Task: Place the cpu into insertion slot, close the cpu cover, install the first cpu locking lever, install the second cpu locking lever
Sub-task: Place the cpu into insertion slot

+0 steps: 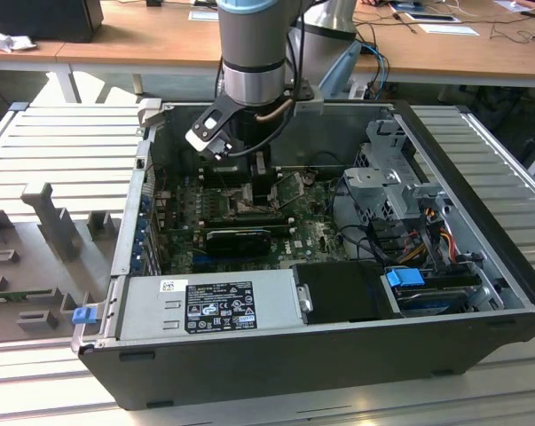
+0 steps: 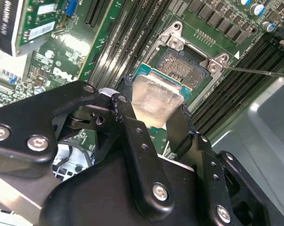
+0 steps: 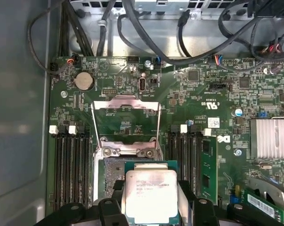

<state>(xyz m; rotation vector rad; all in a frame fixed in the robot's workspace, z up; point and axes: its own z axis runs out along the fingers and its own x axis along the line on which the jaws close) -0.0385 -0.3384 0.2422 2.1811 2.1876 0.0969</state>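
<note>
Fingers (image 2: 176,129) were clamped on the chip (image 2: 156,101), held level just over the socket (image 2: 184,66) but offset toward the socket edge opposite the open cover's (image 3: 126,100) hinge.

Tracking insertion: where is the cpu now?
In both wrist views the cpu is held between the fingers, partly over the insertion slot, cpu cover open.

Exterior view: bright, even overhead room light. The pale ribbed table (image 1: 67,142) at 9 o'clock nearly washes out, and the case (image 1: 276,364) interior lies in shade under the arm (image 1: 254,53) at 12 o'clock. Second wrist view: soft white glare on the cpu (image 2: 153,101) lid, foreground v. dark w/ little detail. First wrist view: flat light, no hard shadows, mild sheen on the finned silver block (image 3: 271,139).
</note>
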